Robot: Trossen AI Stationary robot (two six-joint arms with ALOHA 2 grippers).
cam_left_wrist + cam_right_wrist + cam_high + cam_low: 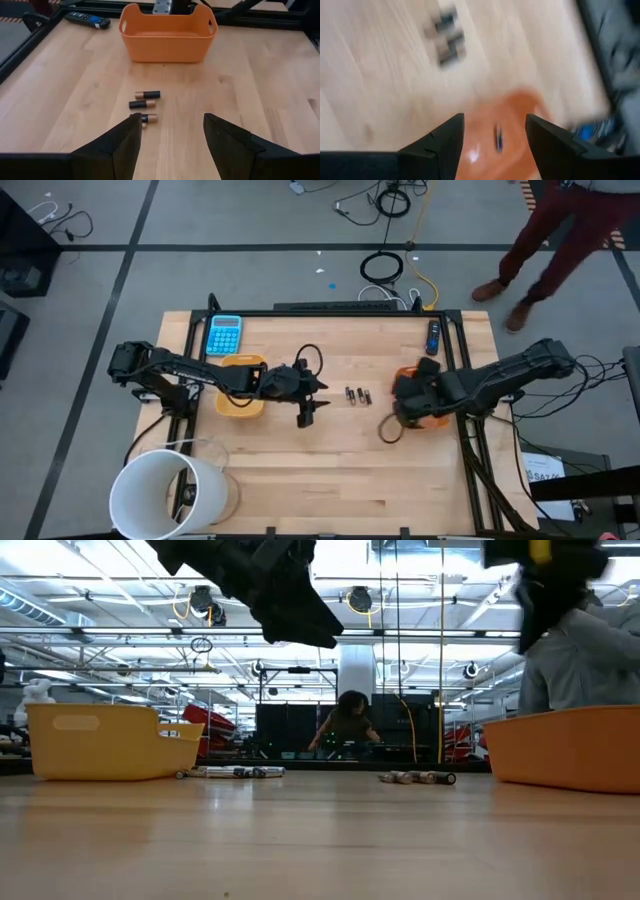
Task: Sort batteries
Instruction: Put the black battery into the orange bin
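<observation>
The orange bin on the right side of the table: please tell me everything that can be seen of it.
The orange bin looks like moulded plastic, rounded-rectangular, with straight walls and a cut-out handle at each end. It stands upright on the wooden table, near the right edge. The right gripper hovers above it with its fingers open and empty. In the right wrist view one small dark battery lies inside on the floor. Four batteries lie on the table in front of it, apart from its wall.

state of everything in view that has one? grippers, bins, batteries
left gripper: open, empty, above the table near four batteries.
right gripper: open, over the orange bin.
orange bin: upright, one battery inside.
yellow bin: upright, contents hidden.
four batteries: lying loose on the table.
</observation>
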